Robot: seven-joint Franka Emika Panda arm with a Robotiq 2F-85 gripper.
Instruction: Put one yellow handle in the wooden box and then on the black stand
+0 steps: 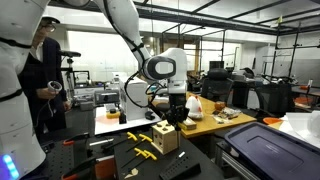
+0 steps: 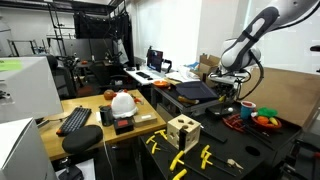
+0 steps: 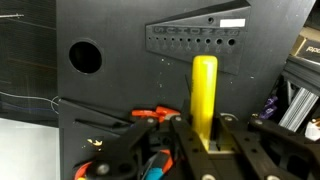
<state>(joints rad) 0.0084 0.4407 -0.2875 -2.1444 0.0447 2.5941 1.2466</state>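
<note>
The gripper (image 3: pixel 205 148) was clamped on an upright yellow handle (image 3: pixel 204 85), apart from the wooden box (image 2: pixel 183 130); any tilt in that grip risked it catching on the box instead of going in.

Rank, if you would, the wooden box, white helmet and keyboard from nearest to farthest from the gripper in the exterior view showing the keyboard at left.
1. wooden box, beside the gripper, which holds a yellow handle.
2. white helmet, further left on the desk.
3. keyboard, far left.
</note>
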